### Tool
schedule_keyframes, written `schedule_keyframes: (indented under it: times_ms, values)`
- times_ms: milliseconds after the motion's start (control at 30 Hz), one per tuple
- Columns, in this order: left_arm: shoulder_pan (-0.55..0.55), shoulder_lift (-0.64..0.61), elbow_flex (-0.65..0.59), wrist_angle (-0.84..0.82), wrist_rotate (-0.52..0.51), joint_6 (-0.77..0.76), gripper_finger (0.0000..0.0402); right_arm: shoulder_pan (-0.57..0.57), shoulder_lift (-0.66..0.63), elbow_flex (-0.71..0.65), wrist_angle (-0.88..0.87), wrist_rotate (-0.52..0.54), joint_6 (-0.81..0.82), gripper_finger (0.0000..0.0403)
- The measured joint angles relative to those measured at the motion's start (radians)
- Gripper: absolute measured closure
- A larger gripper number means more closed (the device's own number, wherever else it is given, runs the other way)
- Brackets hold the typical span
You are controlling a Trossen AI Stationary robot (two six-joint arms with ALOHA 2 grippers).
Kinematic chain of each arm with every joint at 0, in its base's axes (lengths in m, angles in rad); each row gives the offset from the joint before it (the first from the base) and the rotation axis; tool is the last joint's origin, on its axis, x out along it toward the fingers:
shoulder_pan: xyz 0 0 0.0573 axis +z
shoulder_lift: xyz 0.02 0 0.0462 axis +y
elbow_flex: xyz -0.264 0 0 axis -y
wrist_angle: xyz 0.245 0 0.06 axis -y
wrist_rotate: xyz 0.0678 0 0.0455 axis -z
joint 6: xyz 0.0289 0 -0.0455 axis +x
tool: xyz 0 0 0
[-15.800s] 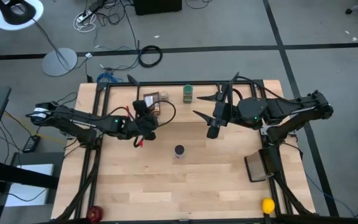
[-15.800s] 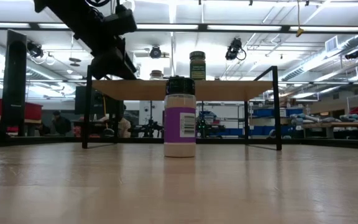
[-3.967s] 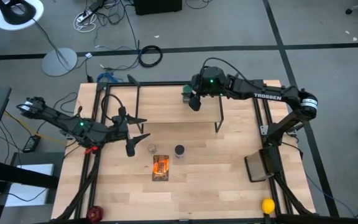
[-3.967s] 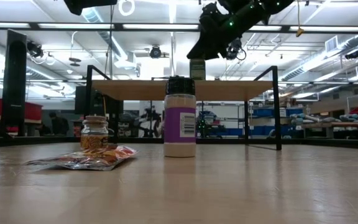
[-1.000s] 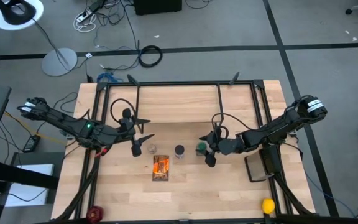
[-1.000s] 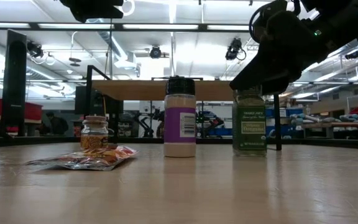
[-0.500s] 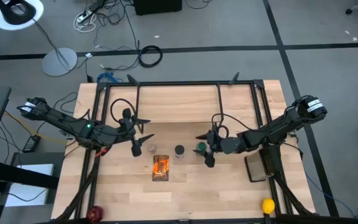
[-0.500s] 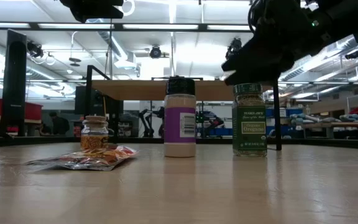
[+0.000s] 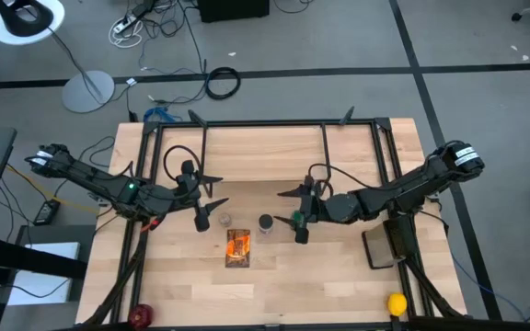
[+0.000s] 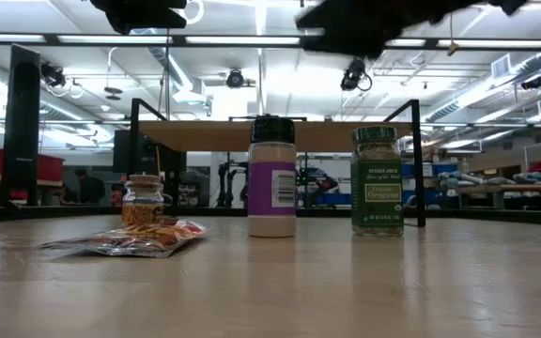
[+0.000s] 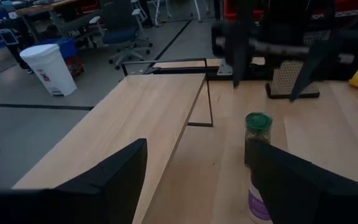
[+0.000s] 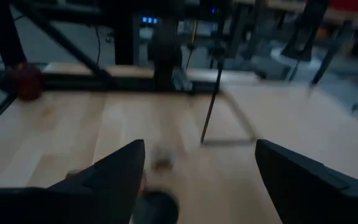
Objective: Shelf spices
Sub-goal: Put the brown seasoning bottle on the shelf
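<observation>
The spices all stand on the tabletop. The flat orange packet [image 10: 125,242] lies flat, with the tiny jar [image 10: 143,202] behind it. To their right are the purple-labelled jar [image 10: 271,178] and the green-lidded jar [image 10: 377,181], both upright on their bases. The shelf [image 9: 265,152] stands at the far side with its top board bare. My right gripper [image 9: 285,208] hovers open above the green-lidded jar [image 11: 258,134] and touches nothing. My left gripper [image 9: 212,191] waits open, raised near the shelf's left end.
A yellow ball [image 9: 396,303] lies at the near right corner and a red ball [image 9: 141,317] at the near left. A dark-rimmed metal box stands by the right edge. The shelf's thin black legs [image 10: 417,164] stand just behind the jars.
My right gripper has risen from beside the green-lidded jar's top to well above it. It has drifted toward the table's left and rolled about its own axis. The jar stays upright where it stood.
</observation>
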Motion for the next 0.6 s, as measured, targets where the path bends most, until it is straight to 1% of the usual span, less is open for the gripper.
schedule_keyframes:
  times_ms: [67,133,200,333,433,600]
  values:
    - [0.000,0.000,0.000,0.000,0.000,-0.007,0.0120,-0.003,0.000,0.048,-0.010,0.000,-0.049,0.0099]
    - [0.000,0.000,0.000,-0.005,0.000,-0.027,0.0120,-0.003,0.000,0.097,-0.041,0.000,-0.058,0.0099]
    - [0.000,0.000,0.000,-0.028,0.001,-0.052,0.0120,-0.003,0.000,0.145,-0.103,0.000,-0.080,0.0099]
    - [0.000,0.002,0.000,-0.099,0.016,-0.098,0.0119,-0.003,0.000,0.256,-0.231,0.000,-0.177,0.0099]
    - [0.000,0.003,0.000,-0.137,0.083,-0.134,0.0119,-0.009,0.000,0.343,-0.257,-0.001,-0.268,0.0099]
    - [0.000,0.032,0.000,-0.208,0.208,-0.209,0.0119,-0.010,-0.001,0.461,-0.237,0.000,-0.433,0.0099]
